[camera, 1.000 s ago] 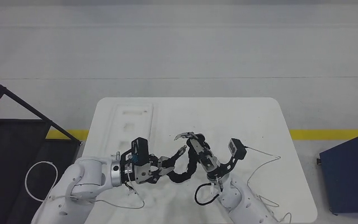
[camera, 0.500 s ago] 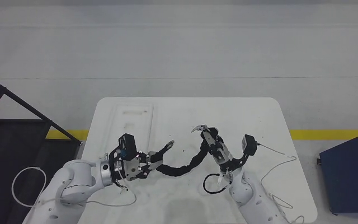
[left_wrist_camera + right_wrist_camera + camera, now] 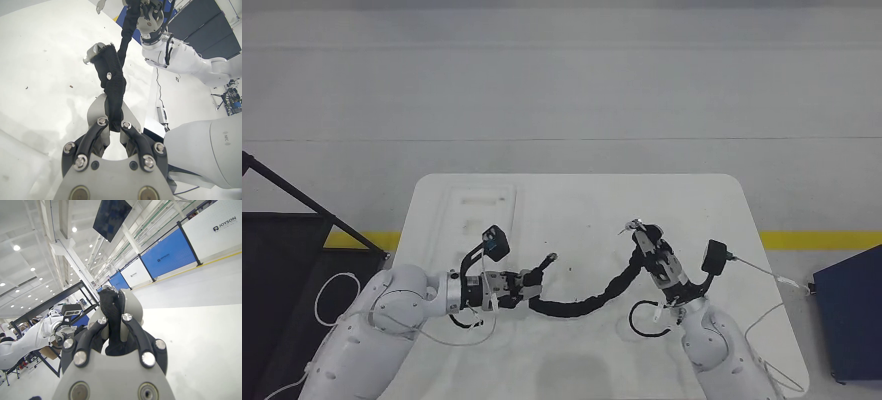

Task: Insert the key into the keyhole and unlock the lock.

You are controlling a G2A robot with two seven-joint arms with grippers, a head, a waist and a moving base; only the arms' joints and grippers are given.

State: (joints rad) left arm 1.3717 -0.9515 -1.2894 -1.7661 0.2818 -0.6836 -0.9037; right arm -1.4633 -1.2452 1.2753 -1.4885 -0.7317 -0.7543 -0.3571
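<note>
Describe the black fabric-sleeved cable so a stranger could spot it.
Find the white rectangular table. Over it, the black fabric-sleeved cable sags between the left gripper and the right gripper, each shut on one end. It alone links the two arms.

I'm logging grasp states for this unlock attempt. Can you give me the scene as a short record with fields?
left tool: shut on one end of the sleeved lock
right tool: shut on the other end
shape: black fabric sleeve, sagging in a curve between the two tools
metal tip: sticks out of the sleeve past the left tool
table: white, beneath both arms
</note>
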